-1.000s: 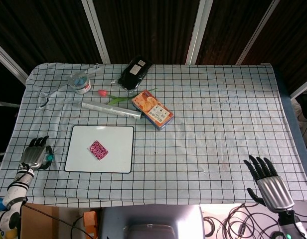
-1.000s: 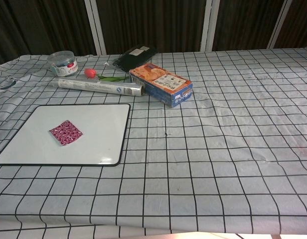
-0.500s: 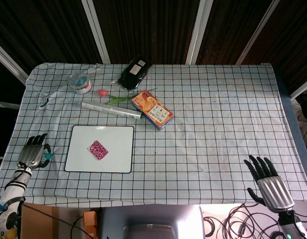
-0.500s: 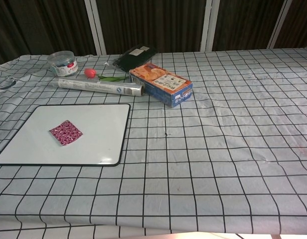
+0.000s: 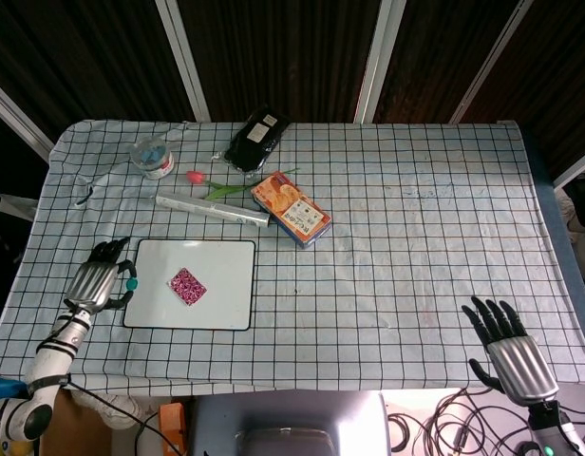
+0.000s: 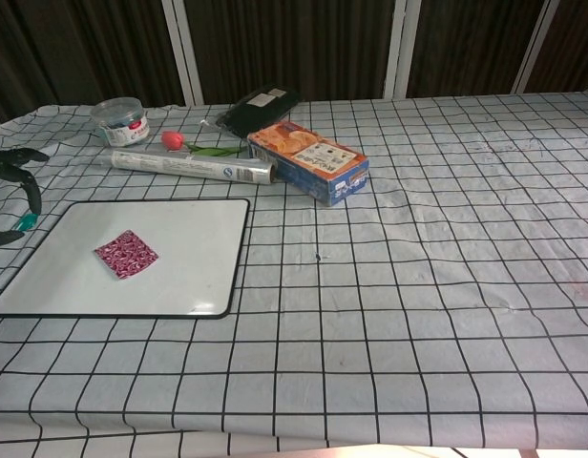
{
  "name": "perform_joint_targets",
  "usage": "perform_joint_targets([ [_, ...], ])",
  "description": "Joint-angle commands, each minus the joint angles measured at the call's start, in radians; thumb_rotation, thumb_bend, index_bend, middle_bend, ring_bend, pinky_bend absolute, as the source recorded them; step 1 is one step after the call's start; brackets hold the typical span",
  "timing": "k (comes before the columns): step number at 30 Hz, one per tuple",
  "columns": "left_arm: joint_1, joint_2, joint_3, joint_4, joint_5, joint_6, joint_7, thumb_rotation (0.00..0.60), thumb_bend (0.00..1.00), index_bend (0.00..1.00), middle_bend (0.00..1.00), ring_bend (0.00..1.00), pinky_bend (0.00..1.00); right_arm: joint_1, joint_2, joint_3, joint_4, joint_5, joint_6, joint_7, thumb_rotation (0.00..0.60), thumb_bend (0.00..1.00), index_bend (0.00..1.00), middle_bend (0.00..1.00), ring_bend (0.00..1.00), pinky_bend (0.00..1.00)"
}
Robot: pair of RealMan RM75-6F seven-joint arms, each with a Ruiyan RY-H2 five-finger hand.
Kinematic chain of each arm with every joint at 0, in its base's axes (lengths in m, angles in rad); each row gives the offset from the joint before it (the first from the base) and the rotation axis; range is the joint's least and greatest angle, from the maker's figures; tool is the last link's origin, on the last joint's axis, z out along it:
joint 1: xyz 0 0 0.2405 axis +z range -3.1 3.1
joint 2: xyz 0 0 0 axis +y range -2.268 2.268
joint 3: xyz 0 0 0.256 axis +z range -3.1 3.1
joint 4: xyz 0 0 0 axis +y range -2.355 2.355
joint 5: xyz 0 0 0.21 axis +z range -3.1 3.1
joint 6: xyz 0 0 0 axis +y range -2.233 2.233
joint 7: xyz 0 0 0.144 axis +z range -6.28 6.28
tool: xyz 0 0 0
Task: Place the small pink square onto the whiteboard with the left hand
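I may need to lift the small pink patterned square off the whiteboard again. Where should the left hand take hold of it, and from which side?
The small pink patterned square lies flat on the whiteboard, turned like a diamond. Probably best to pinch the corner pointing toward the left hand, coming from the board's left edge and sliding a fingertip under it.

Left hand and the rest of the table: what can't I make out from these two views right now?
- Left hand: chest view's left edge crops it; only dark fingertips show.
- Right hand: absent from chest view.
- Orange printed box: lettering too small, both views.
- Small round clear tub: contents too small.
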Motion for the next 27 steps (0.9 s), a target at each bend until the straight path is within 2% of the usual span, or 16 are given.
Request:
perform_joint_targets([
  [1,-0.064,-0.008,-0.036,-0.119,-0.053,-0.014,0.130,0.600,0.33,0.52,0.00,0.00,0.00,0.000,0.003,-0.002,0.001,-0.003,0.002,0.005,0.600,0.25,0.00,0.00,0.00,0.05],
  [5,-0.120,-0.063,-0.051,-0.142,-0.128,-0.033,0.249,0.600,0.33,0.52,0.00,0.00,0.00,-0.002,0.012,-0.003,0.002,-0.008,0.010,0.024,0.600,0.25,0.00,0.00,0.00,0.05],
  [11,-0.183,-0.149,-0.044,-0.117,-0.234,-0.044,0.392,0.600,0.33,0.52,0.00,0.00,0.00,-0.013,0.031,-0.004,0.010,-0.012,0.040,0.068,0.600,0.25,0.00,0.00,0.00,0.05],
  [19,-0.221,-0.211,-0.022,-0.055,-0.304,-0.046,0.451,0.600,0.33,0.51,0.00,0.00,0.00,-0.017,0.040,-0.006,0.018,-0.020,0.051,0.095,0.600,0.25,0.00,0.00,0.00,0.05],
  [27,-0.220,-0.205,-0.004,-0.037,-0.325,-0.025,0.457,0.600,0.33,0.52,0.00,0.00,0.00,-0.017,0.040,-0.006,0.019,-0.025,0.053,0.096,0.600,0.25,0.00,0.00,0.00,0.05],
])
